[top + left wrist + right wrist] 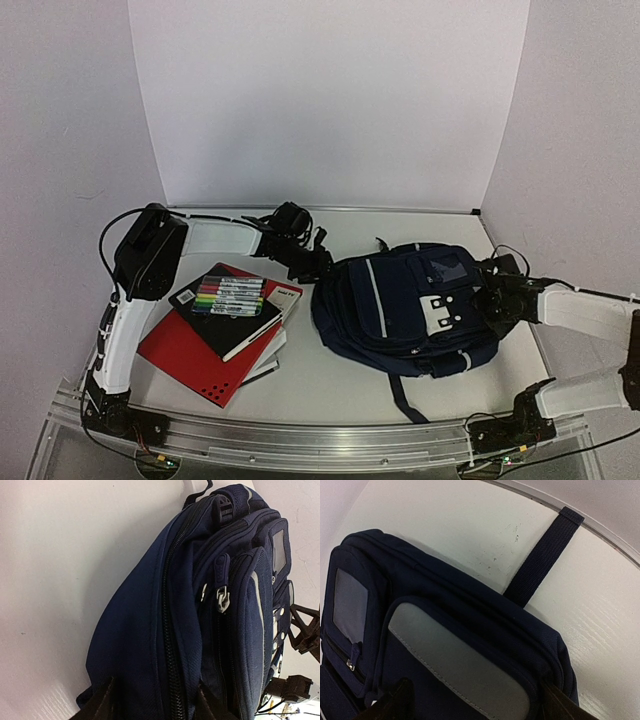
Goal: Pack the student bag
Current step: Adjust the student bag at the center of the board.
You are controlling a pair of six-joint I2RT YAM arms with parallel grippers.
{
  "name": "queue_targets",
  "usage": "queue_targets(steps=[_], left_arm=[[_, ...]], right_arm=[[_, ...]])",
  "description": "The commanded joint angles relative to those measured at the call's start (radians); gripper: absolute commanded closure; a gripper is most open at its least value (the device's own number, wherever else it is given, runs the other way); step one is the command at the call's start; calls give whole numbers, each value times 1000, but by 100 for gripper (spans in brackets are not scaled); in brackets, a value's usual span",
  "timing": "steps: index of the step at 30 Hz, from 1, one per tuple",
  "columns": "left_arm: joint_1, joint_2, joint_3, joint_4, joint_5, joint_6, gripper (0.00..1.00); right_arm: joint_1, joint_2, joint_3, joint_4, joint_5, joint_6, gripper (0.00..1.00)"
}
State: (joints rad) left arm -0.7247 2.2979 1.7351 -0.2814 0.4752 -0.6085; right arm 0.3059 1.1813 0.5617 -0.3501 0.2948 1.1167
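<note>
The student bag [400,310] sat right of centre in the top view, front side up, white buckles showing, its long axis running roughly left to right across the table [330,390]. That put one end toward each arm. The left gripper [308,262] was up at the bag's upper-left corner, the right gripper [492,300] tight against its right edge, so neither arm was clearly nearer.

In the left wrist view the fingers [97,707] stood wide apart at the bottom of the frame, with the bag's side and its long main zip between them. That zip looked closed, as did the pocket by the zipper pull [221,599]. The right wrist view told the same story: fingers [395,702] spread wide, straddling the front pocket, nothing pinched that could be made out.

Over at lower left waited the cargo: a marker pack [230,296] on a black notebook [225,325], stacked on a red notebook [190,360]. A loose strap [405,398] trailed toward the bottom edge. The closed zip looked like the real obstacle.
</note>
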Motion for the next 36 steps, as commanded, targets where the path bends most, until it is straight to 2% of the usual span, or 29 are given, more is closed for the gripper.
queue_targets(steps=[1, 5, 9, 13, 19, 23, 27, 31, 33, 36], left_arm=[[-46, -7, -4, 80, 64, -30, 62], [-96, -67, -96, 88, 55, -42, 66], [-166, -130, -171, 97, 51, -44, 66], [-240, -173, -216, 121, 84, -52, 66], [-302, -279, -300, 119, 92, -53, 64], [-302, -378, -357, 72, 10, -31, 55], [-284, -422, -323, 9, -43, -18, 47], [-236, -438, -284, 19, -43, -32, 43], [-207, -452, -278, 35, -36, -34, 41], [-152, -486, -290, 52, -24, -42, 40]], right_arm=[[8, 115, 19, 273, -117, -78, 31], [8, 190, 56, 446, -73, -203, 33], [7, 294, 195, 485, 21, -373, 29], [7, 455, 378, 511, -63, -570, 22], [6, 605, 570, 500, -150, -685, 10], [6, 583, 595, 473, -137, -716, 5], [8, 506, 567, 439, -139, -725, 3], [19, 405, 524, 399, -165, -746, 2], [40, 360, 502, 380, -176, -770, 4], [84, 305, 492, 340, -247, -810, 13]])
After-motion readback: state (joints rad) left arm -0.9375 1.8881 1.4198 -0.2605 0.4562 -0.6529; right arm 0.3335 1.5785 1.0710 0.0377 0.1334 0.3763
